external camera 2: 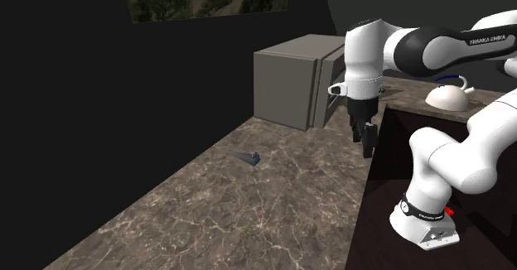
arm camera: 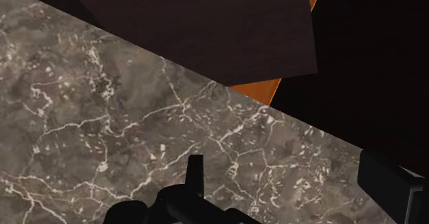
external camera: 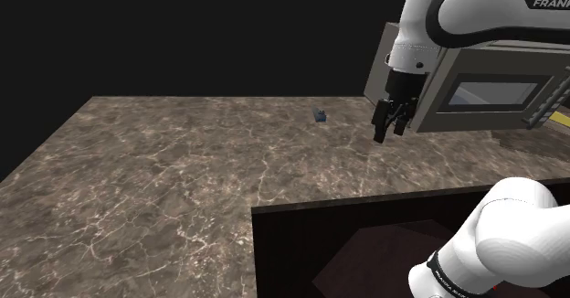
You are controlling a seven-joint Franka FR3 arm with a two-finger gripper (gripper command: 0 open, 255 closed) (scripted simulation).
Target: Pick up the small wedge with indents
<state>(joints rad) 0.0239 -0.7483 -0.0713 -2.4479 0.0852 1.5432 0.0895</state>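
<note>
I note the marble counter [external camera: 164, 186] carrying a grey box appliance [external camera: 475, 90] at its far corner. My gripper [external camera: 389, 128] hangs above the counter beside that box, jaws apart and empty, which I judge to be staging for the approach. The small dark wedge [external camera: 321, 115] lies alone near the far edge, well apart from it.

White arm [external camera: 457, 8], dark joints, black end effector [external camera: 388, 132]

The scene is dim: the marble counter [external camera: 164, 177] takes a soft, even light with no glare, and beyond the counter's far edge lies a black area. The white arm [external camera: 457, 8] above the counter is brightest, lighter on top and grey underneath. The black gripper [external camera: 389, 133] over the counter and the small wedge [external camera: 321, 116] on it cast barely any shadow.
</note>
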